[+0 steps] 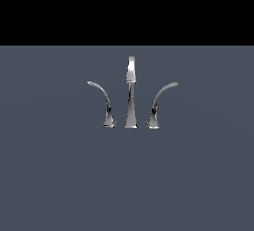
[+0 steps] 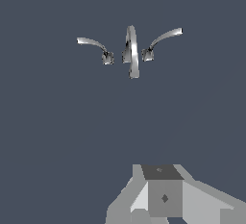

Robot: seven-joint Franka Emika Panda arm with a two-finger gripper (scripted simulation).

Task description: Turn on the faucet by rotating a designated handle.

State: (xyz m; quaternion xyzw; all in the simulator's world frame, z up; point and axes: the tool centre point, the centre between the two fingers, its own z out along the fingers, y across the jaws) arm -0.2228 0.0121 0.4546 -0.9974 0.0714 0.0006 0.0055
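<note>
Gripper [image 2: 163,196] well apart from faucet [image 1: 131,93]; designated handle [image 1: 159,103] unobstructed

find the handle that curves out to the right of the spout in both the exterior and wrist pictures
Exterior view: the handle stands just to the exterior view's right of the spout, its arm arcing up and away from it.
Wrist view: the same handle shows in the upper part of the picture, beside the spout, far from the gripper.
Shared landmark: the tall spout between the two levers.
</note>
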